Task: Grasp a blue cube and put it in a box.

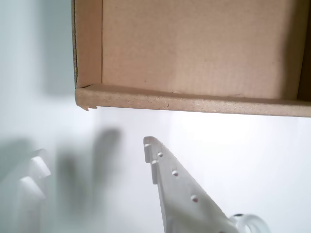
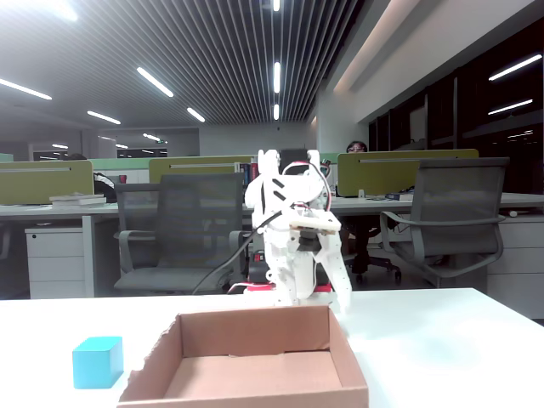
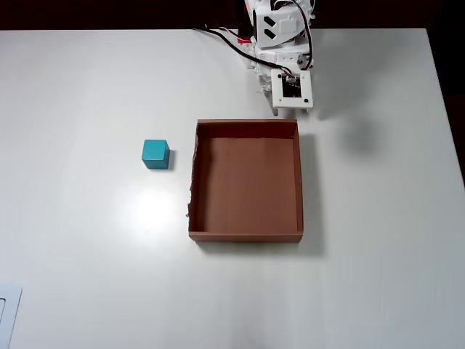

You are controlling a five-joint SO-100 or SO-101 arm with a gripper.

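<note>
White arm's tool [image 1: 92, 150] hangs open, empty, over white desk [image 3: 87, 254] just behind box [image 3: 193, 182] far wall. Blue cube [image 3: 155, 153] sits on desk left of box in overhead view, apart. No legible writing visible.

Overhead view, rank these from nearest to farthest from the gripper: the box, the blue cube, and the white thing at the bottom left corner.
From the gripper, which sits at the top of the overhead view:
1. The box: right below it, its near wall almost under the fingertips.
2. The blue cube: to the left of the box, apart from it.
3. The white thing: far off at the bottom left corner, cut by the edge.
</note>
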